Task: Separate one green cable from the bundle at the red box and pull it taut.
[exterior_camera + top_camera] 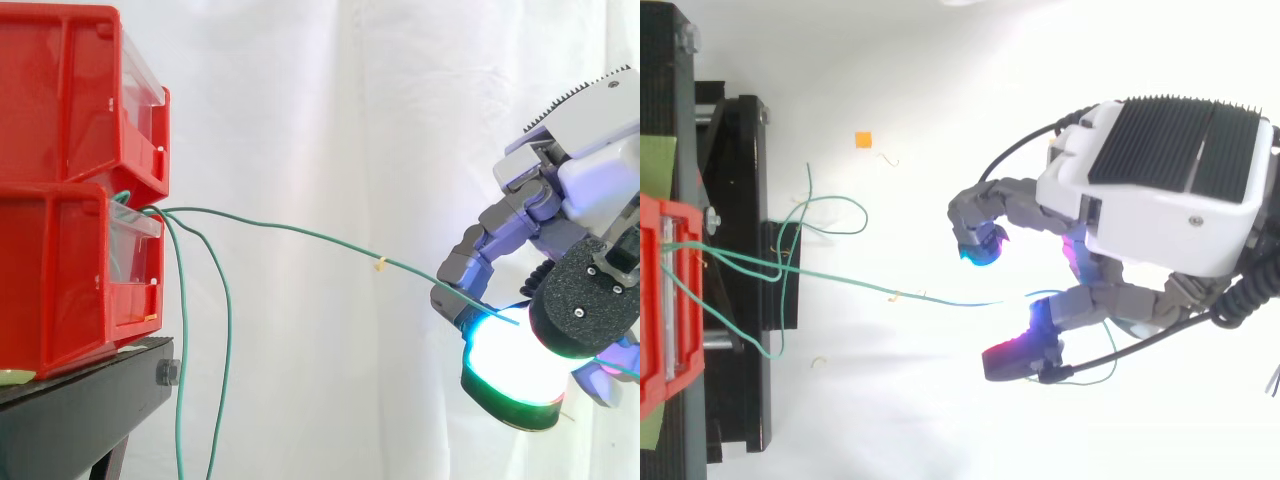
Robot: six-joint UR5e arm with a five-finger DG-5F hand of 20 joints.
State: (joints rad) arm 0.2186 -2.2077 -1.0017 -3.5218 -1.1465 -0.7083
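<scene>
Two stacked red bins (55, 270) stand at the left on a black stand (80, 405). A bundle of green cables (182, 330) comes out between the bins; most of it hangs down in loops beside the stand. One green cable (300, 232) leaves the bundle and runs right, almost straight with a slight upward bow, to my hand (590, 300). It carries a small yellow tag (380, 264). My fingers are curled but still apart, with this cable between the glowing pads (510, 365). In the top view the cable (840, 279) reaches the hand (1160, 200), and its loose end curls under the fingers.
The white curtain fills the background behind bins and hand. From above, the red box (655, 300) sits at the left edge on the black stand (735, 200), with cable loops (825, 215) spread beside it. A small orange square (863, 140) lies on the white floor.
</scene>
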